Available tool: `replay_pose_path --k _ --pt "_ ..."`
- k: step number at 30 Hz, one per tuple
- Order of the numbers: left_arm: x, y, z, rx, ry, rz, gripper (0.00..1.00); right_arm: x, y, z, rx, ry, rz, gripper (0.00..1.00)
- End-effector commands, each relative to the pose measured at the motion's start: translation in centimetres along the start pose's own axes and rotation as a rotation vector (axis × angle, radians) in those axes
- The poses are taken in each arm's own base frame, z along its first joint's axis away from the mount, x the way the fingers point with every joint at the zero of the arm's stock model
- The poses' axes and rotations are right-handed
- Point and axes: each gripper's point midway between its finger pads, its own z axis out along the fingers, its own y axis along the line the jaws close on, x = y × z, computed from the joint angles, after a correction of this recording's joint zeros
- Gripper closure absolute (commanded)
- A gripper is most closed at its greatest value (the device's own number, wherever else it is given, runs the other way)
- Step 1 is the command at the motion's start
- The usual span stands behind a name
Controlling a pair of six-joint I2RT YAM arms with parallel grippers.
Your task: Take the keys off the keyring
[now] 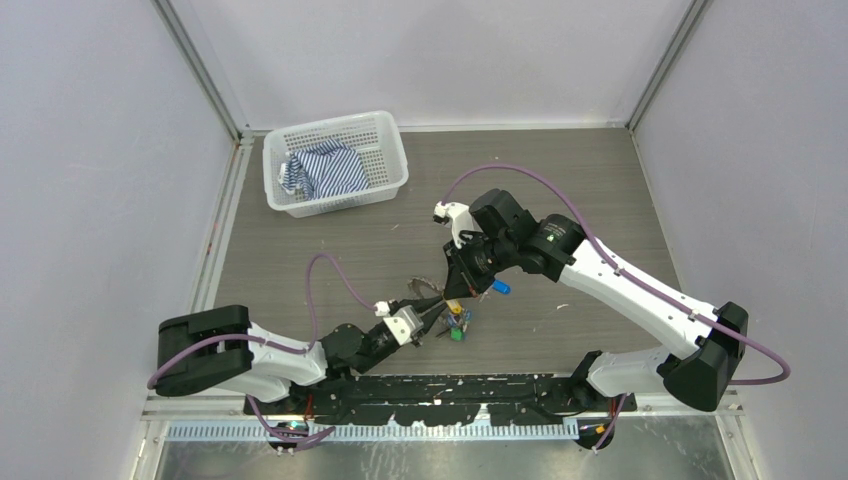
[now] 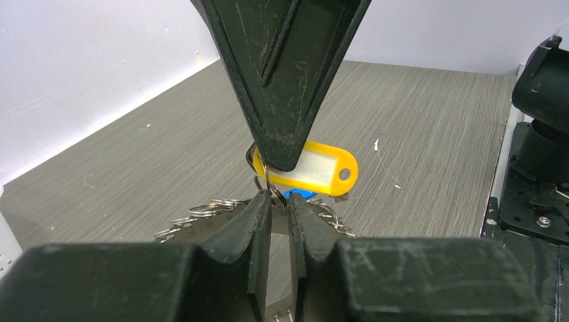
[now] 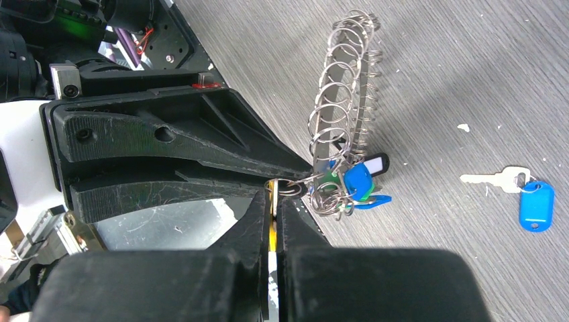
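Right gripper (image 3: 276, 198), scuffed black plastic, clenched on glossy yellow tag (image 2: 319, 168); left gripper (image 2: 280, 201) pinches thin wire split ring (image 2: 266, 189) beside it. Keyring (image 3: 339, 114), coil of silvery loops fringed with keys (image 3: 352, 184), hangs above grey wood-grain table (image 1: 600, 170) at both grippers' tips. Right wrist view shows loose blue-tagged key (image 3: 516, 188) at 3 o'clock.

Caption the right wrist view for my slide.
Right pincer pinches a yellow tag at the keyring, left pincer gripping it; one blue-tagged key lies free.

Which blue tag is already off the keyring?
The blue tag lying alone on the table with one silver key; the other blue tags hang in the bunch on the keyring.
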Motion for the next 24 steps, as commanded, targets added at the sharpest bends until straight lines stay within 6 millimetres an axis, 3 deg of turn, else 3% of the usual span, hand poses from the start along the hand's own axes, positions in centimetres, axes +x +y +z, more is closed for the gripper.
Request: replay_pose_path --k 1,5,10,24 --pt "-2.6 0.7 0.9 -0.046 -0.086 -0.031 0.85 -1.9 1.7 -1.0 -0.063 -0.088 -0.036 0.99" --pt "-2.4 0.6 0.9 -0.042 -0.082 -0.036 0.90 -1.8 1.4 -1.0 -0.047 -0.096 -0.033 0.99" --pt "-1.9 0.2 0.8 -0.028 -0.069 -0.046 0.99 -2.6 -0.3 -1.4 0.047 -0.148 -0.001 0.99" --pt "-1.8 1.0 0.9 -0.094 -0.050 -0.035 1.00 -2.8 -1.9 -1.8 0.096 -0.218 0.060 0.99"
